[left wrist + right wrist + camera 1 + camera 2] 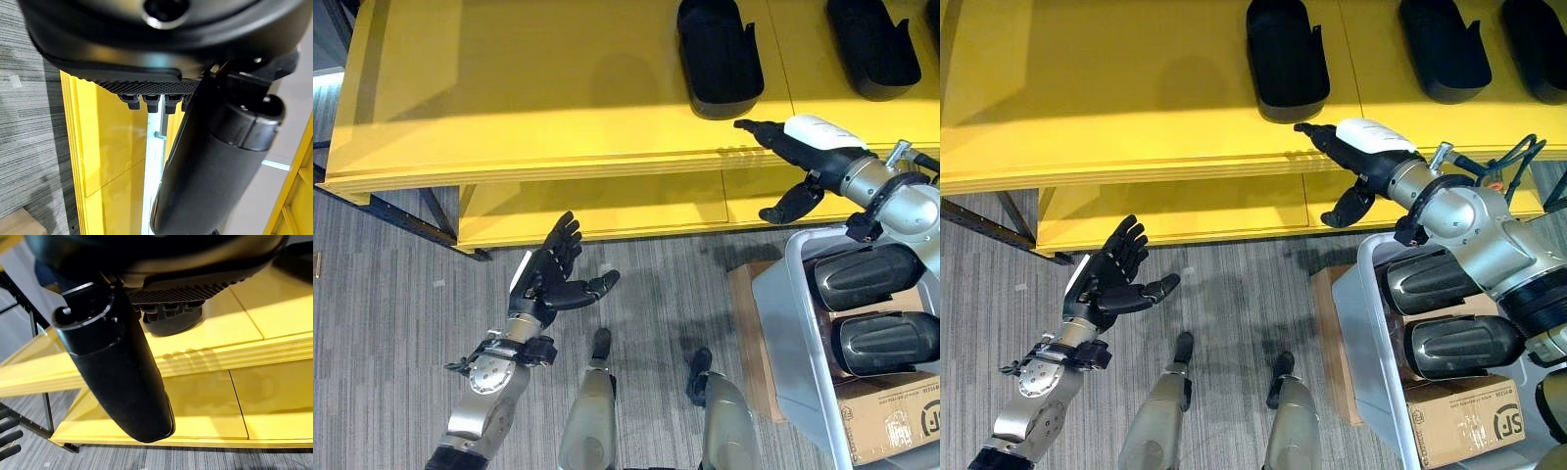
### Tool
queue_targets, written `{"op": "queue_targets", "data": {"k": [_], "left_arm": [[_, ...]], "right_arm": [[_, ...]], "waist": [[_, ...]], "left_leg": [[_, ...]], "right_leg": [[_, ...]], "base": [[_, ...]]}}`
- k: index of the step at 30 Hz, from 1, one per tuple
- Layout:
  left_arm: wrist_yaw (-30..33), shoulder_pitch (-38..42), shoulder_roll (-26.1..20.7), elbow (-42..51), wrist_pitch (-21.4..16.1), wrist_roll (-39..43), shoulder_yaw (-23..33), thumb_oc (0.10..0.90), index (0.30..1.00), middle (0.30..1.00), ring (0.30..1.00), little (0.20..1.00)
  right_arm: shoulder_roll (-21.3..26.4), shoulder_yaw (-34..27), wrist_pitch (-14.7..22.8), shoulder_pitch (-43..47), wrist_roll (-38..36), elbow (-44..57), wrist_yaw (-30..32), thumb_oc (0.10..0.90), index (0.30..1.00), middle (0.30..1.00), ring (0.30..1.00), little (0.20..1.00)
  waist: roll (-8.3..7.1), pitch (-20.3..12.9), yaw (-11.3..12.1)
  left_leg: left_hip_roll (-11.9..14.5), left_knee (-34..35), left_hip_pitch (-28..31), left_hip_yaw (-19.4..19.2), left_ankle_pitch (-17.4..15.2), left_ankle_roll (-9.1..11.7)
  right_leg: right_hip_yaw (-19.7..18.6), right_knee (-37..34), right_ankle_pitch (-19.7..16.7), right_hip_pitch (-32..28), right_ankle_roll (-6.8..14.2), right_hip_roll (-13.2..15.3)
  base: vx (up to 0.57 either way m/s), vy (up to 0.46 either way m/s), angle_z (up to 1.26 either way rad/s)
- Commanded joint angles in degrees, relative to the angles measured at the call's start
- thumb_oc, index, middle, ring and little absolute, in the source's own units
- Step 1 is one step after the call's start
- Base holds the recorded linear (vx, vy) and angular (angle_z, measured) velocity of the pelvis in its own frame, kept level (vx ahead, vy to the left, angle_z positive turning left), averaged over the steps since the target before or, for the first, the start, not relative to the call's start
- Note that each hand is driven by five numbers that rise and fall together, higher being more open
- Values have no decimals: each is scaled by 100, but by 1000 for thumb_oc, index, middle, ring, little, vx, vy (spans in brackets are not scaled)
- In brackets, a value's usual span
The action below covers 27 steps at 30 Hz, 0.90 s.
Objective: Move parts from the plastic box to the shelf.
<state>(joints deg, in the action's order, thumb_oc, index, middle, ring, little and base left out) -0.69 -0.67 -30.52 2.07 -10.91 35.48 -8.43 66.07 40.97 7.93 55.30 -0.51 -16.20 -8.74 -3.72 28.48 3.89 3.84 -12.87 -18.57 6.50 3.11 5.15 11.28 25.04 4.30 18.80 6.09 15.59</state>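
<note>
Two black parts (pixel 1454 345) lie in the grey plastic box (pixel 1371 323) nearest. The left hand (pixel 553 276) is spread above the floor, holding nothing. The right hand (pixel 1356 147), fingers straight and empty, reaches over the yellow shelf (pixel 529 88) edge, near a black part (pixel 717 54) there.

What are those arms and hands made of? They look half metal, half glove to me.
Each arm is a silver-grey metal shell with rounded joints and dark fittings at the wrist. The left hand is all dark, with jointed fingers and a thumb and a white patch along its side. The right hand is dark too, under a smooth white cover on its back.
</note>
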Motion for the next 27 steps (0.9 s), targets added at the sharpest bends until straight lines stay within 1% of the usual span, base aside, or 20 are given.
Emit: {"op": "queue_targets", "data": {"k": [1, 6, 27], "left_arm": [[-117, -42, -62, 250, -455, -85, -31, 900, 1000, 1000, 1000, 1000], [-107, -58, -39, 244, -459, -67, -28, 900, 1000, 1000, 1000, 1000], [-79, -144, -66, 277, -487, 31, 2, 900, 1000, 1000, 1000, 1000]], "right_arm": [[-310, 145, 57, 839, 63, -319, 399, 900, 1000, 1000, 1000, 1000], [-473, 220, 47, 1047, 174, -538, 489, 900, 1000, 1000, 1000, 1000], [-581, 518, -44, 1691, 319, -1421, 706, 900, 1000, 1000, 1000, 1000]], "waist": [[-132, -756, 90], [-97, -720, 129], [-72, -608, 215]], "left_leg": [[649, -588, 25, -299, -733, 213], [641, -575, 2, -307, -718, 205], [613, -612, -150, -282, -701, 180]], "right_leg": [[-153, -340, -232, -279, 189, 238], [-149, -367, -251, -267, 187, 234], [-119, -299, -247, -146, 174, 241]], "base": [[0, 0, 0], [0, 0, 0], [0, 0, 0]]}}
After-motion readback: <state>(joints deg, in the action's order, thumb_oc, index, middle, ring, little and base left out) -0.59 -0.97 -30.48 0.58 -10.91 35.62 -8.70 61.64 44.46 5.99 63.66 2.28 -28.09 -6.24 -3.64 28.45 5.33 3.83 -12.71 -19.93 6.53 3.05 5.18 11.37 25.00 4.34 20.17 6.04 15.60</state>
